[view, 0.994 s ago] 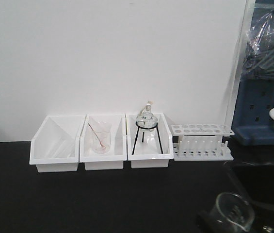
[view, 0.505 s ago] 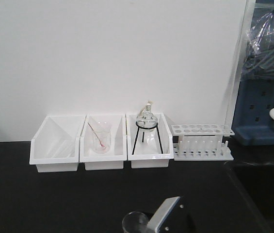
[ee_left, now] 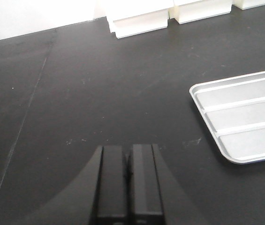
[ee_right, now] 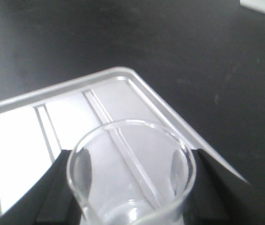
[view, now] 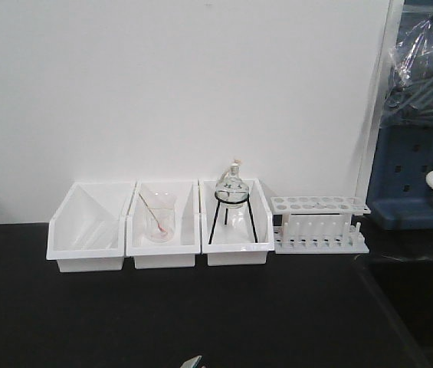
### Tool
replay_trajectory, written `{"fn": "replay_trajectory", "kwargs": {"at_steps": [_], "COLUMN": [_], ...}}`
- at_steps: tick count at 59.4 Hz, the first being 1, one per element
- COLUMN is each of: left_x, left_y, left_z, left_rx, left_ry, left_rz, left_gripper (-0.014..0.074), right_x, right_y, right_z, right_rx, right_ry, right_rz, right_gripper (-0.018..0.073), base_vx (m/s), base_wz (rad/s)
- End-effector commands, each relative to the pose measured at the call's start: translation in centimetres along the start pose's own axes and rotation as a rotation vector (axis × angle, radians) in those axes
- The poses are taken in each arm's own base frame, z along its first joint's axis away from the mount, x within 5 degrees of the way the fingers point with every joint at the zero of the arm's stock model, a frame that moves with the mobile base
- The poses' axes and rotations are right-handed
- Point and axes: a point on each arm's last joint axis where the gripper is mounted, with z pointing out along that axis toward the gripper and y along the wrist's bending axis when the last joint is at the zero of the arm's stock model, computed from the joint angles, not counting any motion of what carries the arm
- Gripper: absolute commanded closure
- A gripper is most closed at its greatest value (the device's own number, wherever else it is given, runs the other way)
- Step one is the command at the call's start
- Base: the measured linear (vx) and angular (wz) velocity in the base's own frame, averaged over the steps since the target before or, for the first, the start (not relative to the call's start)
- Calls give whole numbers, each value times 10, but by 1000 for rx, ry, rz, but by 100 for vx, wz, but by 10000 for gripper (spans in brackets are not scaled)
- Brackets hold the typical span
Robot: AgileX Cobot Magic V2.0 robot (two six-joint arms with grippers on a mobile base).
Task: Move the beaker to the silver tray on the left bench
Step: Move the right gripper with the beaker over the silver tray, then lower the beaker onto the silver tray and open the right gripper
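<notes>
The left bench (view: 124, 314), a black tabletop, carries everything in view, and the task stands in its last stage. The silver tray (ee_right: 24, 131) lies flat on it; in the right wrist view the beaker (ee_right: 131, 173) sits upright directly over the tray's ribbed floor, held between the two dark fingers of the right pincer (ee_right: 132, 187), which close on its wall at 3 and 9 o'clock. Whether the base touches the tray cannot be told, since the bottom is cut off by the frame edge. Judged remaining: lower if needed, release, withdraw. The left pincer (ee_left: 128, 187) hangs over bare tabletop with its fingers together, holding nothing, the tray at its 3 o'clock and well apart. At 12 o'clock along the wall stand three white bins (view: 159, 230); the middle one holds a beaker with a rod (view: 157, 218), the right one a round flask on a wire stand (view: 231, 203), and a white test tube rack (view: 319, 224) sits just beside them. All are well apart from the tray. Nothing lies on the tray floor to obstruct placement.
</notes>
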Motion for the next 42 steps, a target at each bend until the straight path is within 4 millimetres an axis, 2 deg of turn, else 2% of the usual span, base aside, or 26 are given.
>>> {"fn": "replay_trajectory", "kwargs": {"at_steps": [1,10,16,33,42], "left_x": [-2,-2,-2,-2,-2], "left_y": [-1,-1,-1,-1,-1], "left_z": [2,2,2,2,2], "left_rx": [4,4,4,4,4], "left_ry": [-71,-71,-71,-71,-71], "left_rz": [-3,-3,-3,-3,-3], "left_gripper": [595,595,595,595,595], "right_x": [-27,-26,-27,-27,-31], "right_y": [-3,-3,-2,-3,-4], "right_z": [-2,-2,-2,-2,-4], "right_rx": [6,5,3,5,24], "right_ry": [-139,-138,-144,-144,-150], "right_rz": [-6,-5,-6,1,10], "right_gripper": [547,477,388,11,-115], "base_vx": [0,0,0,0,0], "base_wz": [0,0,0,0,0]}}
